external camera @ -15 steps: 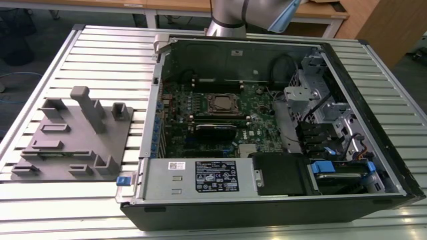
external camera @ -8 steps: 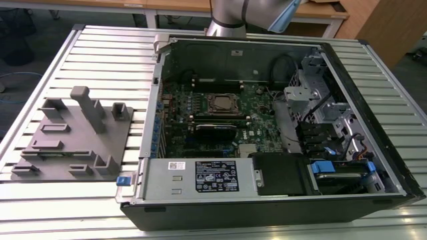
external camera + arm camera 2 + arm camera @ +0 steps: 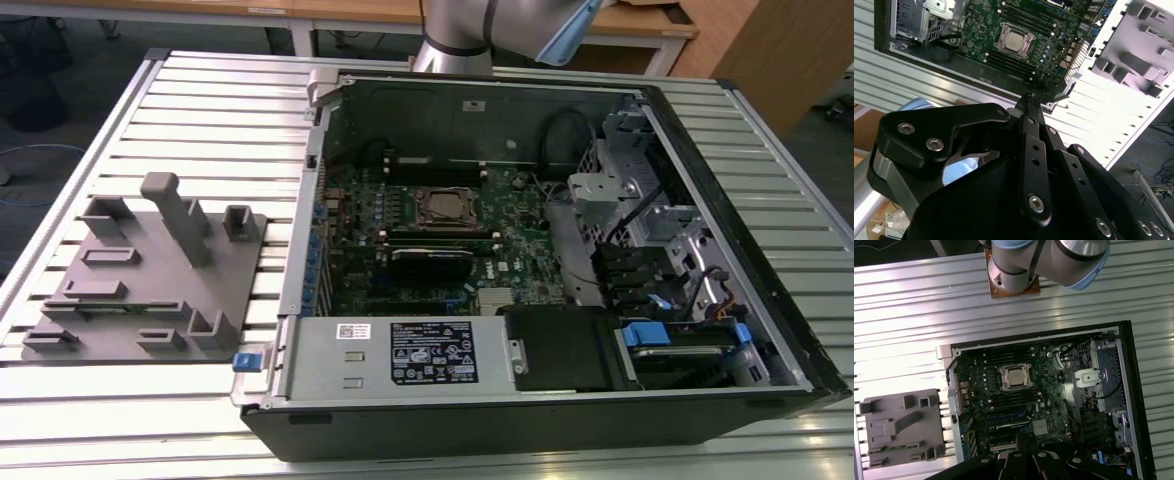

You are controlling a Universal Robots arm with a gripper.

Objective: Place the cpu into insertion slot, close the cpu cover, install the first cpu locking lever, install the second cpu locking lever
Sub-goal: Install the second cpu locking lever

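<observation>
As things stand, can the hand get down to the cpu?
Probably yes. The cpu sits in the socket with the case side open and nothing lying over it. The hand is shut, empty and held well above the board, so the way down looks free.

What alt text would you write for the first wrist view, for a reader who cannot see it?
Looking down into an open black computer case on a ribbed metal table, a dull silver-grey square cpu sits in its silver-framed socket on the green motherboard. A grey moulded parts tray lies beside the case, and the black gripper hangs above the board.
</observation>
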